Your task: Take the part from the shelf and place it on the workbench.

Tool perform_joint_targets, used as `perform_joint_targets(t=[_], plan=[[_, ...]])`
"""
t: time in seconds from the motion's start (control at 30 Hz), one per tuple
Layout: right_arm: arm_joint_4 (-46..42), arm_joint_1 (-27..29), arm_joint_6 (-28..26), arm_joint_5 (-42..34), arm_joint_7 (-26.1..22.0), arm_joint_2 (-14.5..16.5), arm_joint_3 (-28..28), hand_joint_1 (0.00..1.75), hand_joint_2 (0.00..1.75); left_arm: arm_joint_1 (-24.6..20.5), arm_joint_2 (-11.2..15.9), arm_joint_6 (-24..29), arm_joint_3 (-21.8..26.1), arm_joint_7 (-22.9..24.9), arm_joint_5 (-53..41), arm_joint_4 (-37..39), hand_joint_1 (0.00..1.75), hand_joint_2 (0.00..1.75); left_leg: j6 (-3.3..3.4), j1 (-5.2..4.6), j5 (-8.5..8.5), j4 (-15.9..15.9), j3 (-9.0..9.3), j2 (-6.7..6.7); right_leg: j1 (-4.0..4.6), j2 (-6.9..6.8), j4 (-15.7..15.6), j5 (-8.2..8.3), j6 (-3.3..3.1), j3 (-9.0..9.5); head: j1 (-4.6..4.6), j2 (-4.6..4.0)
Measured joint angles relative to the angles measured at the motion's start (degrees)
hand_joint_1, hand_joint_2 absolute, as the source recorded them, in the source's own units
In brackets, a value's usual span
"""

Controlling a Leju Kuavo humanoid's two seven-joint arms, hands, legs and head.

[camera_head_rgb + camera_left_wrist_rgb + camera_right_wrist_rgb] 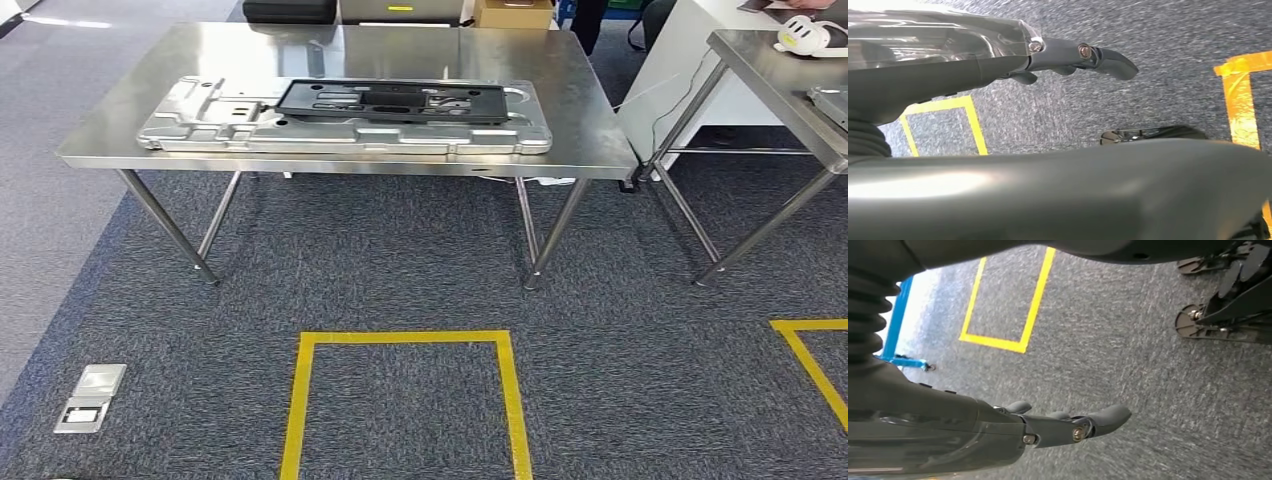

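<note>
**Both hands empty over carpet, part flat on bench**

Left hand [1083, 57]: hangs above the grey carpet [1128, 100], fingers stretched out nearly straight and apart, nothing in them. Yellow tape [973, 125] runs on the floor past it, 2 separate outlines show in that wrist view. A blurred grey body panel covers the lower part of that picture.

Right hand [1073, 427]: same pose over the carpet, fingers extended and apart, holding nothing. A yellow tape rectangle [1028, 315] lies on the floor beyond it, with a blue frame [898, 330] at the edge next to it.

Head view, left to right:
- Floor box [92, 397], metal, set in the carpet at lower left.
- Bench [120, 130], stainless, on angled legs. A silver panel [200, 125] lies flat along its near edge. The black part [400, 100] lies flat on top of that panel, toward its far side and right of its middle, touching it.
- Yellow tape square [300, 400] on the carpet in front of the bench, centred below it, open toward the camera.
- 2nd table [770, 70] at right, stainless, well apart from the bench, with a white round object [805, 38] on it. Cannot tell what that object is.
- Another yellow tape corner [810, 345] at far right on the floor.
- Cardboard box [512, 12] on the floor behind the bench.
</note>
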Motion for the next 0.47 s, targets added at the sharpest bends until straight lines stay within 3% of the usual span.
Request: perform_joint_targets(t=[0.47], plan=[[-2.91, 3.94, 2.73, -8.82, -2.71, -0.03, 0.00, 0.00, 0.00, 4.09, 3.12, -2.19, -15.10, 3.44, 22.71, -3.97, 0.00, 0.00, -0.31, 0.17, 0.19, -0.01, -0.26, -0.01, 0.13, 0.00, 0.25, -0.02, 0.01, -0.39, 0.00, -0.01]])
